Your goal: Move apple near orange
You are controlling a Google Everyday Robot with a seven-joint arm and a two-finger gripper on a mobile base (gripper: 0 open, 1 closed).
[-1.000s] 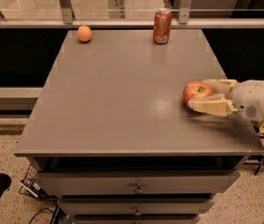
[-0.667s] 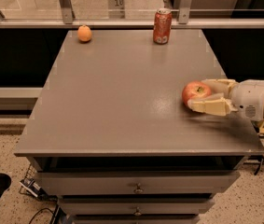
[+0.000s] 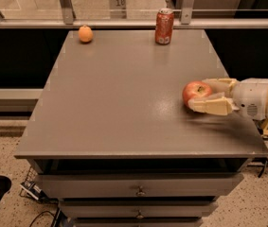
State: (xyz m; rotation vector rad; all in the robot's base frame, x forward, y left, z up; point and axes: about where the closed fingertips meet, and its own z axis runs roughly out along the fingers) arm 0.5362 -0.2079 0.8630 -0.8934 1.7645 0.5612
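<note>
The red apple (image 3: 194, 91) with a yellowish patch sits at the right side of the grey table (image 3: 119, 103). My gripper (image 3: 201, 94) reaches in from the right, its cream fingers (image 3: 210, 106) closed around the apple, one in front and one behind. The small orange (image 3: 85, 33) lies at the table's far left corner, well away from the apple and the gripper.
A tall red soda can (image 3: 164, 26) stands at the far edge, right of centre. A metal railing (image 3: 124, 22) runs behind the table. Drawers (image 3: 138, 190) are below the front edge. The table's right edge is just under my arm.
The gripper and the apple have shifted slightly to the left across the table. The orange and the can have not moved.
</note>
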